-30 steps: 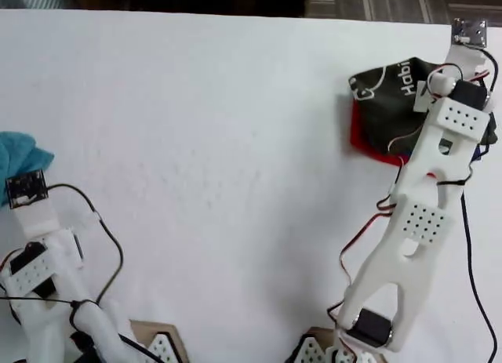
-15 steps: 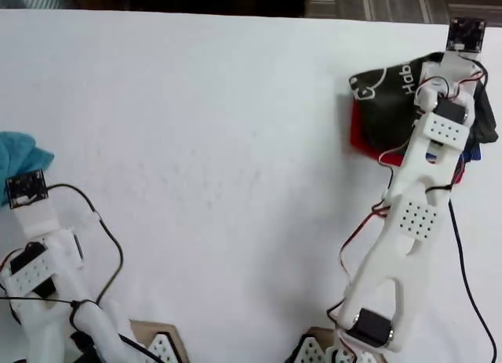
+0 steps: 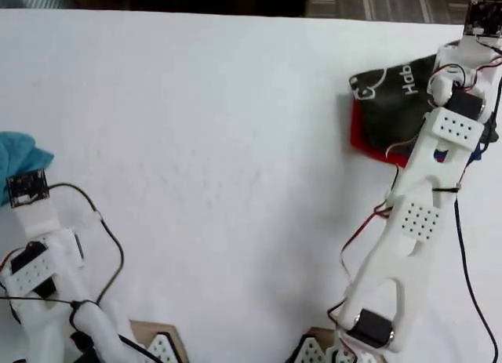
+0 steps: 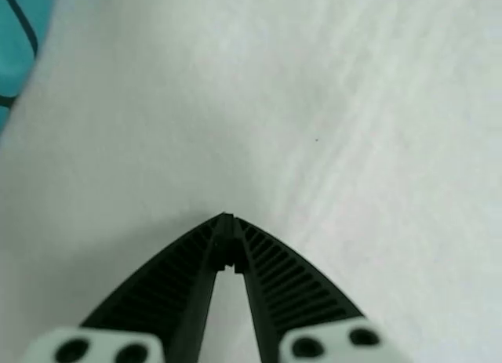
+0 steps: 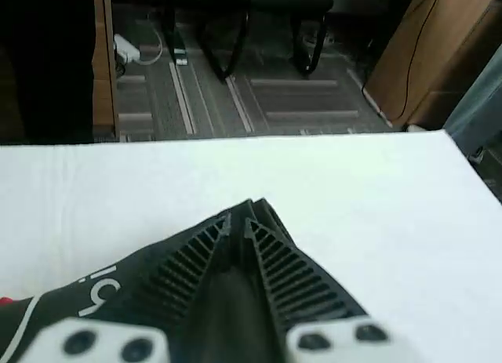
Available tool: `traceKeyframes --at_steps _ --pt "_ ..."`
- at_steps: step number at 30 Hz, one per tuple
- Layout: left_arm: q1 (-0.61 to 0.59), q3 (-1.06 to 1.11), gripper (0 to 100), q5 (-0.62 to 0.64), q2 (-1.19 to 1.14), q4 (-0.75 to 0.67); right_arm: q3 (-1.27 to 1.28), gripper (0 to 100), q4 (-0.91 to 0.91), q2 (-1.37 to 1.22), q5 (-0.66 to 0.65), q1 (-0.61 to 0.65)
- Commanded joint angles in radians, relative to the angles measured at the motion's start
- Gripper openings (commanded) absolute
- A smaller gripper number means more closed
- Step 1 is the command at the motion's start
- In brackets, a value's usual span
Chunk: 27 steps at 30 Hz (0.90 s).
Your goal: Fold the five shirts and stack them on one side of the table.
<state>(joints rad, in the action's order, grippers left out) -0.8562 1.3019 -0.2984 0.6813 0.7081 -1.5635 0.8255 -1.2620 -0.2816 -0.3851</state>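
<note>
Shirts at the stacking stage: a folded black shirt (image 3: 388, 104) with white print lies on a red shirt (image 3: 359, 134) at the far right of the white counter (image 3: 220, 128), the red showing as a thin rim along two edges. Right tool (image 5: 243, 210) closed, tips meeting above the black shirt's far edge; whether cloth is pinched between them cannot be told. Left tool (image 4: 226, 224) closed on nothing, over bare counter near a crumpled teal shirt (image 3: 20, 155) with dark stripes. Judged step: settling the black shirt on the pile; next, the teal shirt needs spreading flat. Fabrics look soft and limp; the pile is roughly square; the ribbed fingers (image 5: 290, 277) are rigid black plastic.
</note>
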Motion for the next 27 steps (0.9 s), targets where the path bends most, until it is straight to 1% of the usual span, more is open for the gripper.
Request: traceKeyframes --at_steps 1,5,7,8,13,16,23,27 --pt "0.009 -0.002 3 0.006 0.023 -0.012 0.029 2.0 -0.09 0.071 -0.008 -0.027" --pt "0.009 -0.002 3 0.006 0.023 -0.011 0.147 2.0 -0.461 -0.022 -0.008 -0.027" --pt "0.009 -0.002 3 0.006 0.023 -0.009 0.181 2.0 -0.565 -0.068 -0.009 -0.027" --pt "0.009 -0.002 3 0.006 0.023 -0.009 0.19 2.0 -0.585 -0.09 -0.009 -0.028" --pt "0.009 -0.002 3 0.006 0.023 -0.008 0.192 2.0 -0.582 -0.179 -0.009 -0.033" --pt "0.009 -0.002 3 0.006 0.023 -0.008 0.17 2.0 -0.575 -0.179 -0.008 -0.033" --pt "0.009 -0.002 3 0.006 0.023 -0.008 -0.008 2.0 -0.418 -0.102 0.0 -0.028" --pt "0.009 -0.002 3 0.005 0.023 -0.008 -0.114 2.0 -0.275 -0.05 0.0 -0.035"
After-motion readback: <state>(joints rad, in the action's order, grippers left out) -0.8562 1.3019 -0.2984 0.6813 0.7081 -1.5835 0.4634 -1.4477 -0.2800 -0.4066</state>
